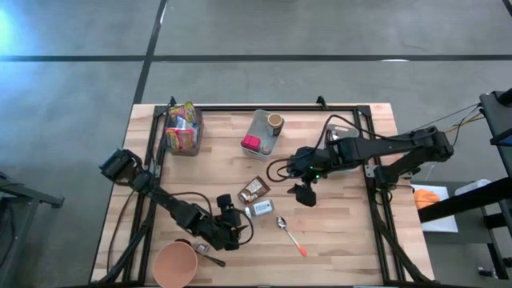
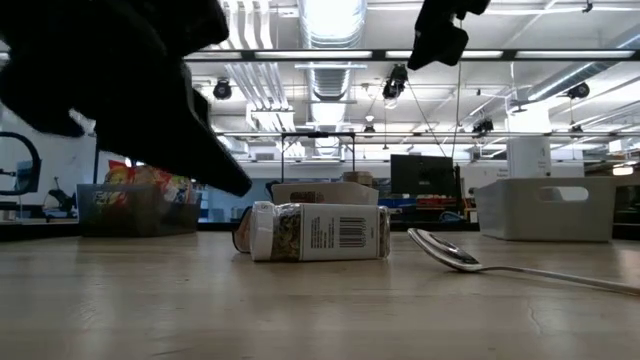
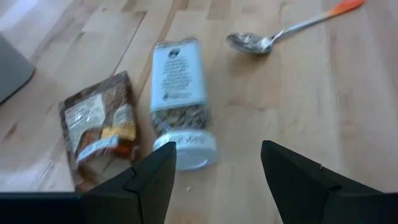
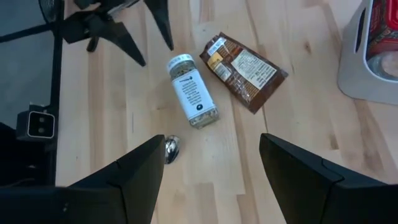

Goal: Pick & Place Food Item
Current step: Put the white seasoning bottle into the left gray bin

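Observation:
A spice jar (image 1: 258, 209) with a white lid lies on its side mid-table, its lid end toward my left gripper. Beside it, toward the far edge, a brown snack packet (image 1: 253, 190) lies flat. My left gripper (image 1: 234, 214) stands open low over the table just left of the jar; in the left wrist view the jar's lid (image 3: 186, 150) sits ahead of its open fingers (image 3: 217, 165), nearer one finger, and no touch shows. My right gripper (image 1: 305, 196) hangs open higher up, right of the jar, and looks down on the jar (image 4: 193, 92) and the packet (image 4: 244, 64).
A spoon (image 1: 290, 234) with an orange handle end lies right of the jar, toward the near edge. An orange bowl (image 1: 174, 264) stands at the near left edge. A clear bin of snacks (image 1: 182, 128) and a grey tray (image 1: 264, 132) holding a cup stand at the back.

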Controlling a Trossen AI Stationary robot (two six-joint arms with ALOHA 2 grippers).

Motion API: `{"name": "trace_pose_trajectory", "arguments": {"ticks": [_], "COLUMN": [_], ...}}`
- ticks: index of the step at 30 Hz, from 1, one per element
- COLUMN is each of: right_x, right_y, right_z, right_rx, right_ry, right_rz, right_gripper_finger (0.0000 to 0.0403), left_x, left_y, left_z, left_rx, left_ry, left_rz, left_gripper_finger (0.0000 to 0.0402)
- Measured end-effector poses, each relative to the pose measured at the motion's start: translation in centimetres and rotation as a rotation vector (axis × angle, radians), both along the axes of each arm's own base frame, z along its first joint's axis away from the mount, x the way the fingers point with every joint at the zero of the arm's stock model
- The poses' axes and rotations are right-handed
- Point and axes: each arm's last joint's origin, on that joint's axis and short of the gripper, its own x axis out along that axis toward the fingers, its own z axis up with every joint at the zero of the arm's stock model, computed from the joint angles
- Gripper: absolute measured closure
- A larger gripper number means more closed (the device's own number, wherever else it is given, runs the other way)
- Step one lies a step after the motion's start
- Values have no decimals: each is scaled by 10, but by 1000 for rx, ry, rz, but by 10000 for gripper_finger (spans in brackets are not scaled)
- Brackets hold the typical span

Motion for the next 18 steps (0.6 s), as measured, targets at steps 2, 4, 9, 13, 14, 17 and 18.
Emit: {"name": "trace_pose_trajectory", "arguments": {"ticks": [2, 4, 9, 13, 14, 17, 18], "right_x": [0, -1, -1, -1, -1, -1, -1], "right_y": [0, 1, 2, 2, 2, 2, 2], "right_z": [-2, -4, -5, -6, -6, -6, -6], "right_rx": [0, 0, 6, 6, 6, 6, 6], "right_ry": [5, 13, 18, 18, 18, 18, 18], "right_rz": [2, 3, -1, -1, -1, -1, -1], "right_gripper_finger": [143, 143, 143, 143, 143, 143, 143], "left_x": [-2, -5, -8, -8, -7, -4, -3], "left_y": [3, 6, 10, 13, 14, 19, 21], "left_z": [-5, -10, -16, -17, -17, -17, -17], "left_rx": [-6, -33, -58, -7, 0, 3, 4], "left_ry": [-14, -43, -97, -91, -92, -95, -96], "left_rz": [8, 20, 14, -20, -13, 8, 14], "left_gripper_finger": [163, 163, 163, 163, 163, 163, 162]}}
